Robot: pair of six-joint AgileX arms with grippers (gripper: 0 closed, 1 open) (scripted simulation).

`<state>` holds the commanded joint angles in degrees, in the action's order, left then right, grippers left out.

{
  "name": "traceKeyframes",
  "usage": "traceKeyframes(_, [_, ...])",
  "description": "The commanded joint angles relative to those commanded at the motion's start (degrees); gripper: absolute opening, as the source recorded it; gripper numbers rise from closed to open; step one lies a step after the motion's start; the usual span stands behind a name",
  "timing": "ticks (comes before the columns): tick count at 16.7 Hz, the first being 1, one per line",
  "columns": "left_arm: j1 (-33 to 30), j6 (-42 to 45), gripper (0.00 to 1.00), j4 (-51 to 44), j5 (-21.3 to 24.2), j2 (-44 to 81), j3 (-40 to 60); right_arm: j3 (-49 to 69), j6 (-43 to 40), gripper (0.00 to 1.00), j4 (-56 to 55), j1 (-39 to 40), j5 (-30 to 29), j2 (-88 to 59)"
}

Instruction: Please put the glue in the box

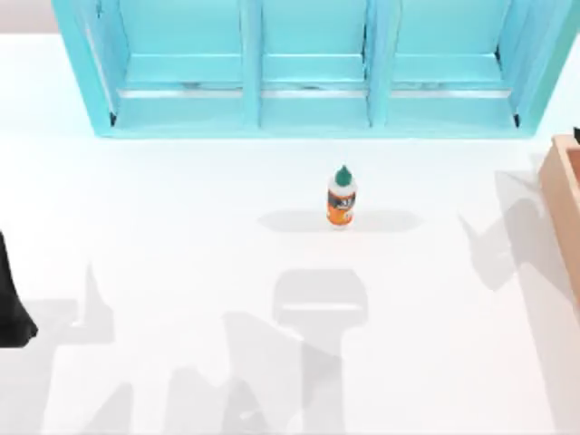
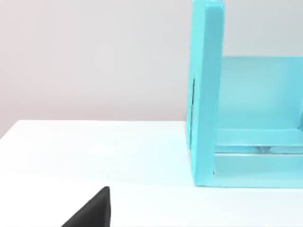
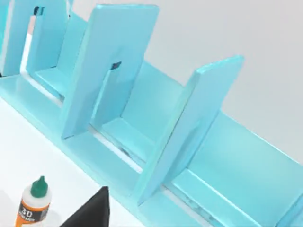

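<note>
The glue [image 1: 342, 198] is a small bottle with a dark green cap and orange label, standing upright on the white table near the middle, in front of the teal shelf. The right wrist view also has the glue [image 3: 34, 202], with a dark part of my right gripper [image 3: 90, 213] a short way from it and not touching. The tan wooden box [image 1: 564, 195] sits at the table's right edge, partly cut off. My left arm [image 1: 11, 304] is parked at the left edge, far from the glue. A dark part of my left gripper [image 2: 92, 213] hangs over bare table.
A large teal three-compartment shelf unit [image 1: 313, 109] spans the back of the table; its end wall [image 2: 206, 94] stands close ahead in the left wrist view. White tabletop [image 1: 181, 227] lies open around the glue, crossed by arm shadows at the front.
</note>
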<state>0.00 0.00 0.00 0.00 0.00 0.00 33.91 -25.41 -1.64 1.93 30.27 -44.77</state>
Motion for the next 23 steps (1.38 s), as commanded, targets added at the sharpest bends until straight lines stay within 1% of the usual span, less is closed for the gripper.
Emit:
traceKeyframes(7, [0.0, 0.0, 1.00, 0.0, 0.0, 0.0, 0.0, 24.8, -21.4, 1.00, 5.2, 1.0, 21.3, -39.6])
traceKeyframes(12, [0.0, 0.0, 1.00, 0.0, 0.0, 0.0, 0.0, 37.5, -34.1, 1.00, 11.8, 1.7, 32.1, -64.0])
traceKeyframes(15, [0.0, 0.0, 1.00, 0.0, 0.0, 0.0, 0.0, 42.4, -39.7, 1.00, 16.0, 2.1, 36.3, -75.3])
traceKeyframes(18, [0.0, 0.0, 1.00, 0.0, 0.0, 0.0, 0.0, 45.3, -43.5, 1.00, 19.6, 2.6, 38.9, -83.4])
traceKeyframes(20, [0.0, 0.0, 1.00, 0.0, 0.0, 0.0, 0.0, 46.3, -45.0, 1.00, 21.1, 2.8, 39.9, -86.6])
traceKeyframes(23, [0.0, 0.0, 1.00, 0.0, 0.0, 0.0, 0.0, 46.6, -45.4, 1.00, 21.6, 2.9, 40.2, -87.6])
